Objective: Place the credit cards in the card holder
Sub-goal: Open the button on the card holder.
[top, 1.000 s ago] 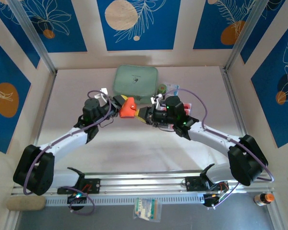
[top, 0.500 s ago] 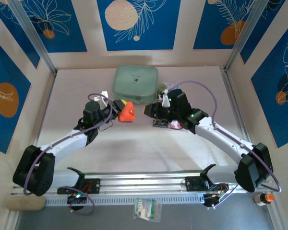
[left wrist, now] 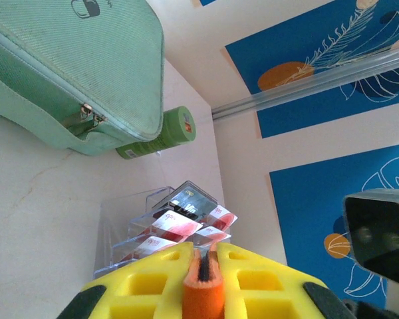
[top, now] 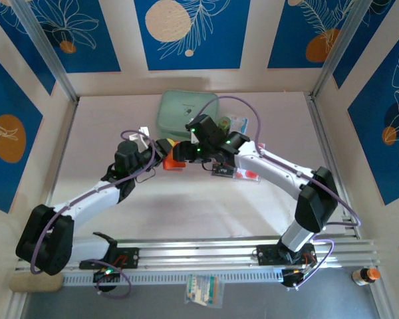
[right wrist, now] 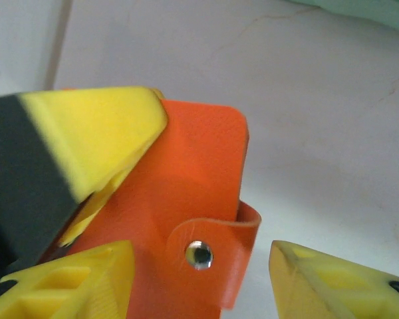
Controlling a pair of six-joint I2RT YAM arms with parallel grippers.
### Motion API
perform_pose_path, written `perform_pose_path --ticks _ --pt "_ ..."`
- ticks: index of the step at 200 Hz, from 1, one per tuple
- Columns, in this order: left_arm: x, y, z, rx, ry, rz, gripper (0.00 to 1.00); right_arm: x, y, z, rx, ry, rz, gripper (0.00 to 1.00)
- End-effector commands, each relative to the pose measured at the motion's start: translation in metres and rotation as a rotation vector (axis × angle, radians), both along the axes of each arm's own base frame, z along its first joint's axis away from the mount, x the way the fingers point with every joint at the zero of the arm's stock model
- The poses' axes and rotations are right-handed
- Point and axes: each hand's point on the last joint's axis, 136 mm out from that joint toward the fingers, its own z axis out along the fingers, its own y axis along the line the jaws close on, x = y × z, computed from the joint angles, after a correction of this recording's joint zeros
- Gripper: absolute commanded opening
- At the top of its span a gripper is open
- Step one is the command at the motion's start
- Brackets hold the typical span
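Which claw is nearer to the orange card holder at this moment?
Left. The left claw is shut on an edge of the card holder, touching it. The right claw is open, with the snap tab between its fingers, not gripped.

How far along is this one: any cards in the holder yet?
Nothing done yet: the credit cards lie in the clear tray. In hand: the left gripper clamps the closed card holder; the right gripper, open, flanks its snap tab. Left: unsnap, open, load cards.
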Motion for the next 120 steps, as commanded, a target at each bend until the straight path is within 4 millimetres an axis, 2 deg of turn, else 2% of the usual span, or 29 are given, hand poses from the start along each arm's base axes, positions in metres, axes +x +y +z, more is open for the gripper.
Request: perform_pose_path --ticks 1,17,54,81,120 --pt "-0.004 -0.001 0.009 0.003 -0.032 -0.001 0.0 0.004 -0.001 -0.005 -0.09 -0.04 0.005 0.56" --pt "-0.005 0.0 0.009 0.003 -0.034 -0.001 0.0 0.008 -0.002 -0.013 -0.135 -0.055 -0.003 0.55" --pt "-0.007 -0.002 0.011 -0.003 -0.038 -0.004 0.0 0.018 -0.018 -0.033 -0.265 -0.098 -0.058 0.49" --pt "-0.007 -0.002 0.013 -0.006 -0.044 -0.004 0.0 0.019 -0.027 -0.042 -0.313 -0.094 -0.079 0.38" --pt "-0.007 -0.003 0.016 -0.01 -0.048 -0.004 0.0 0.015 -0.027 -0.05 -0.309 -0.074 -0.079 0.23"
